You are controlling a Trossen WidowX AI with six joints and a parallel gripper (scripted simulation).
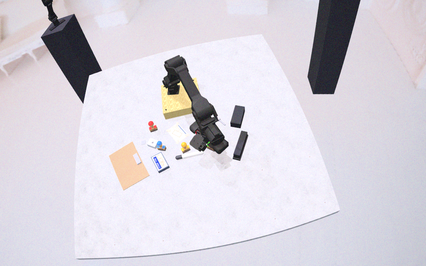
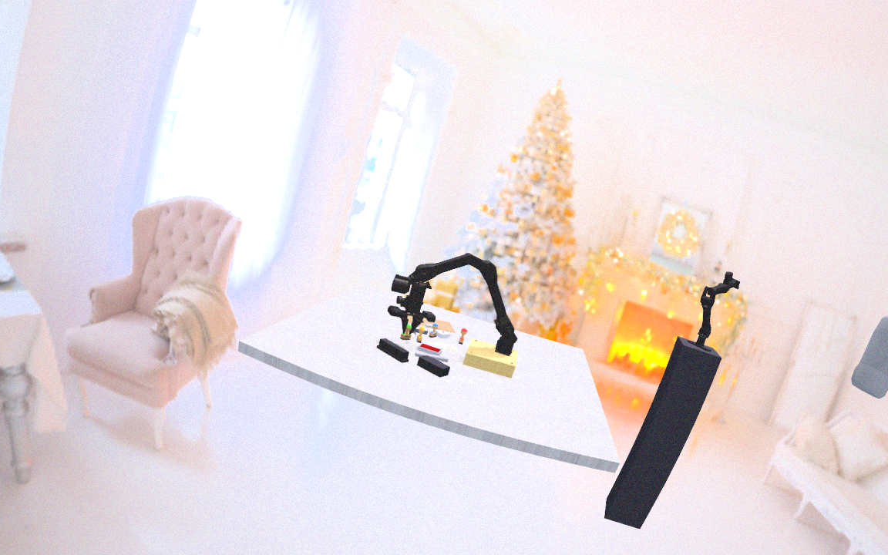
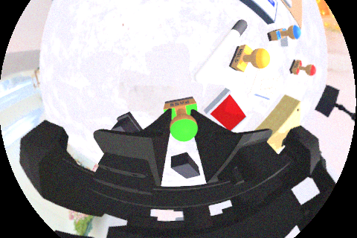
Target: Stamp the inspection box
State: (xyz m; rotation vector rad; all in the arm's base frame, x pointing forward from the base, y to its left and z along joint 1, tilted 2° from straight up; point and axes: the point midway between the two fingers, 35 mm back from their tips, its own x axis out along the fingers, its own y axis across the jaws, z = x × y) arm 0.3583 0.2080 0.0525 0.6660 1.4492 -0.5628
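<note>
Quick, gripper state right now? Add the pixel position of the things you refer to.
Gripper [image 1: 209, 145] [image 2: 407, 327] [image 3: 181, 112]: closed on the green-knobbed PASS stamp [image 1: 210, 148] [image 2: 406, 331] [image 3: 184, 129].

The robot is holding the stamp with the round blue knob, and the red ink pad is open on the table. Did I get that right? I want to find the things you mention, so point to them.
Not quite: the wooden stamp in the black end effector [image 1: 210, 147] [image 2: 407, 330] [image 3: 182, 113] has a round green knob [image 3: 184, 130], as the wrist view shows. The red ink pad [image 2: 430, 349] [image 3: 228, 112] is indeed open on the table.
</note>
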